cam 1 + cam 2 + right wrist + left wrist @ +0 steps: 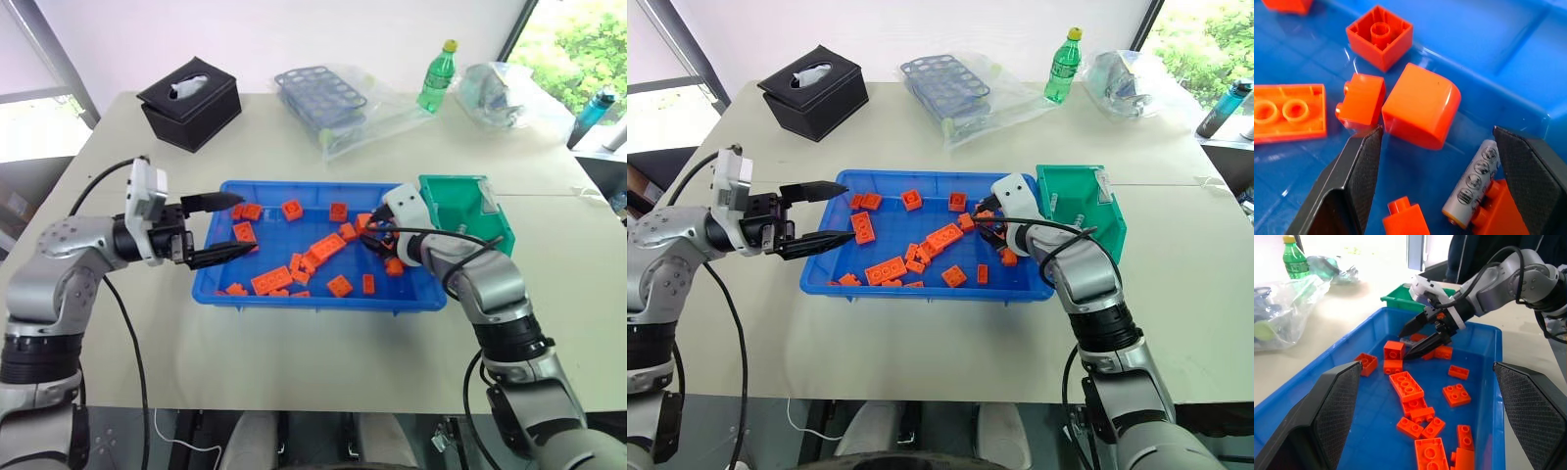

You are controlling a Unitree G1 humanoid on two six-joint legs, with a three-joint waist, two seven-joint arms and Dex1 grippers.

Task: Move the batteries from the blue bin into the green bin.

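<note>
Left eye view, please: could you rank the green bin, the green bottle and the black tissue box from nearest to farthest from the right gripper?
From the right gripper:
1. Green bin, right beside it, against the blue bin's right end.
2. Green bottle, at the table's far edge, right of centre.
3. Black tissue box, at the far left.

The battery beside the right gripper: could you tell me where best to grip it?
Probably across the middle of the battery, from above: it lies flat in the blue bin, one end against an orange brick, its round sides free.
</note>
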